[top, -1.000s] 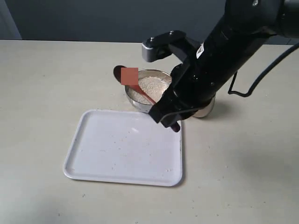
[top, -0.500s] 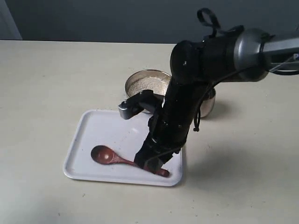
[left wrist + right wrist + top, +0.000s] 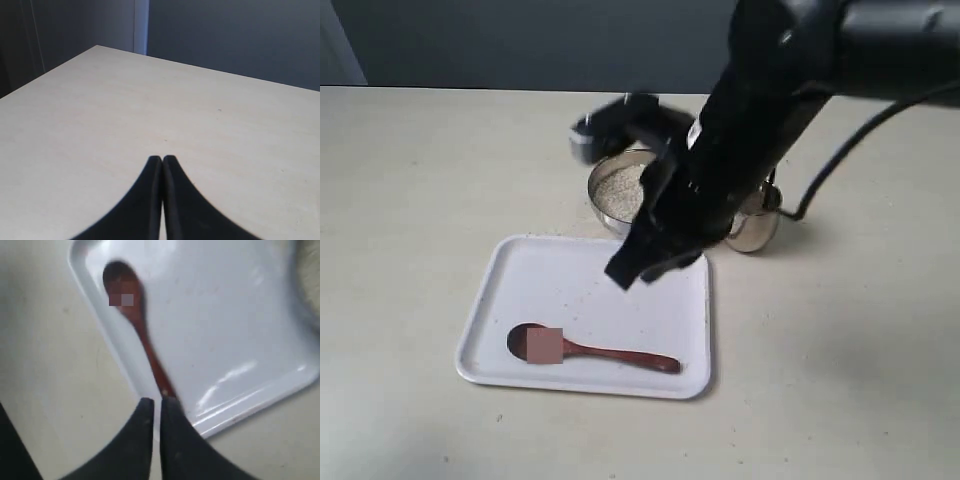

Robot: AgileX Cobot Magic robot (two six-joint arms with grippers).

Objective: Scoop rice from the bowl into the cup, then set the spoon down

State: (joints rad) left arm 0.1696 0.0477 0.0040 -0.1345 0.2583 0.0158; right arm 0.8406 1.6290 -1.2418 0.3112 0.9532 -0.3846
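The dark wooden spoon [image 3: 610, 354] [image 3: 145, 340] lies flat along the near edge of the white tray [image 3: 580, 290] [image 3: 225, 315], with nothing holding it. My right gripper [image 3: 628, 275] [image 3: 157, 402] hangs blurred above the tray's middle, its jaws shut to a hair-thin gap and empty. Behind it stands the steel bowl [image 3: 603, 205] with pale rice [image 3: 620, 190] in it. The steel cup [image 3: 760, 228] peeks out to the right of the arm, mostly hidden by it. Over bare table, my left gripper [image 3: 162, 159] is shut on nothing.
The right arm [image 3: 760, 110] crosses over the bowl and the cup. A few stray grains dot the tray. Beige table [image 3: 410, 200] stretches to the left of the tray and the bowl.
The right gripper has let go of the spoon's handle and risen away from the tray's near edge toward the bowl. The spoon stays on the tray.
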